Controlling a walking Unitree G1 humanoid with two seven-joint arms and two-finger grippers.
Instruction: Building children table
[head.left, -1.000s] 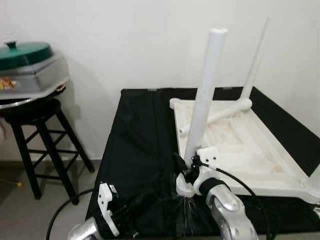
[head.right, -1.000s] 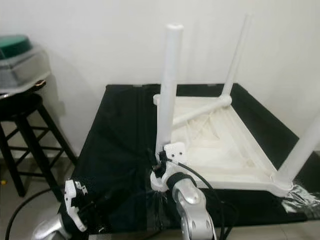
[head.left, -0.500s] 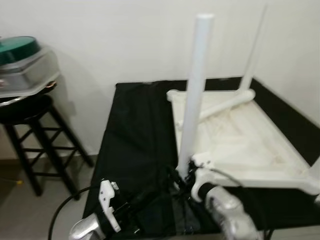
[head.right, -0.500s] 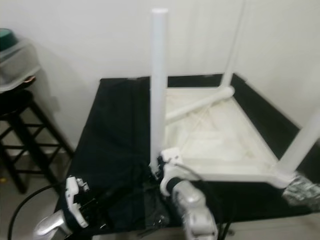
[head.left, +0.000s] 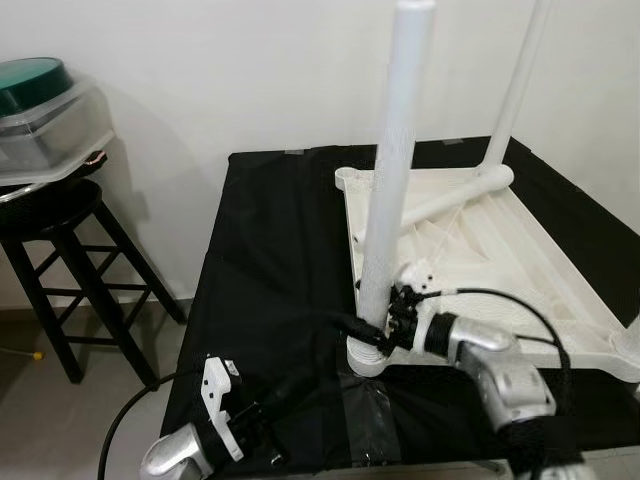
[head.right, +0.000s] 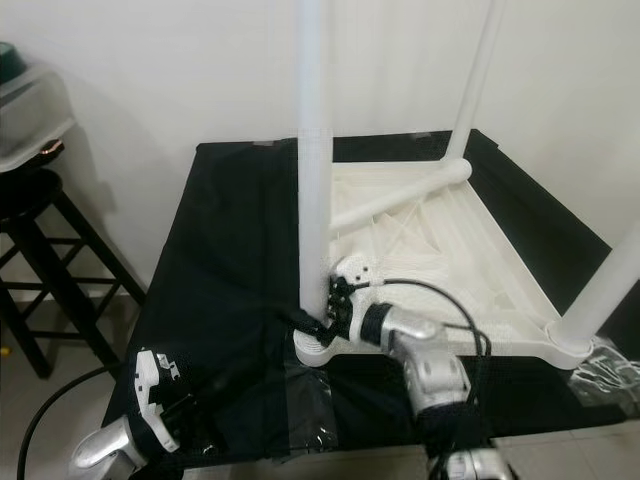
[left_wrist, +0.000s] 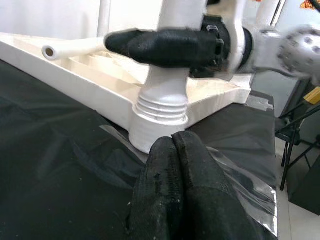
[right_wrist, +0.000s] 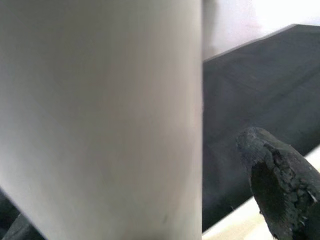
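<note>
A white children's table (head.left: 480, 270) lies upside down on a black cloth. One white leg (head.left: 390, 180) stands upright in the near-left corner socket (head.left: 368, 355), with thread ridges (left_wrist: 161, 106) showing at its foot. My right gripper (head.left: 362, 328) reaches in from the right and is open around this leg just above the socket. One of its black fingers (left_wrist: 160, 47) lies across the leg. My left gripper (left_wrist: 172, 137) is shut and empty, low over the cloth just in front of the socket. Another leg (head.left: 440, 205) lies loose on the underside.
Two more legs stand upright, one at the far corner (head.left: 515, 90) and one at the near right corner (head.right: 610, 290). A black stool (head.left: 50, 220) on the left carries a clear container with a green lid (head.left: 40, 110). Clear plastic film (head.left: 370, 420) lies along the front edge.
The near-left leg still stands in its socket. My right arm has swung round to the leg's right side. The left gripper has stayed put; the camera shifted.
</note>
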